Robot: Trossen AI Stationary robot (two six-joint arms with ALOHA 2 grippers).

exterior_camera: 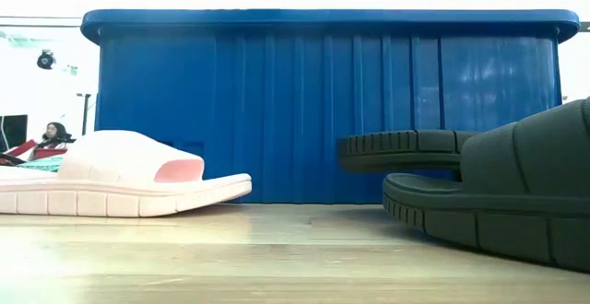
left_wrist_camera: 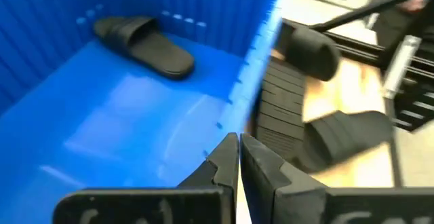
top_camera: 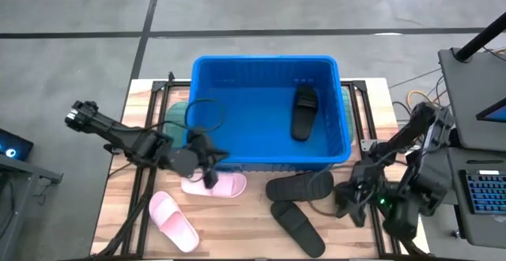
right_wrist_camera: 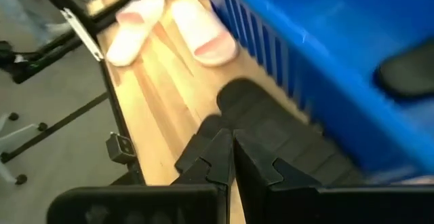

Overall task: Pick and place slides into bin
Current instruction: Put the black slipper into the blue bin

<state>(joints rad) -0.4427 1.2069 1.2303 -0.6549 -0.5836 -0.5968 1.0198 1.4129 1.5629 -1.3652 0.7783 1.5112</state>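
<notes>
The blue bin [top_camera: 261,146] stands at the table's middle far side, with one black slide [top_camera: 303,112] lying inside it. Two black slides [top_camera: 300,187] [top_camera: 296,223] lie on the table before the bin's near wall; one shows its treaded sole [exterior_camera: 406,147]. Two light pink slides [top_camera: 215,185] [top_camera: 174,221] lie at the near left. A sage green slide [top_camera: 175,112] lies at the bin's left wall. My left gripper [top_camera: 212,166] is shut and empty over the bin's near left corner [left_wrist_camera: 261,54]. My right gripper [top_camera: 341,198] is shut and empty, just right of the black slides [right_wrist_camera: 264,125].
Black frame rails [top_camera: 146,190] run along the table's left and right sides. A laptop [top_camera: 482,198] and cables sit beyond the right edge. Bare wood [top_camera: 237,229] lies between the pink and black slides. A person [exterior_camera: 51,138] sits in the room behind.
</notes>
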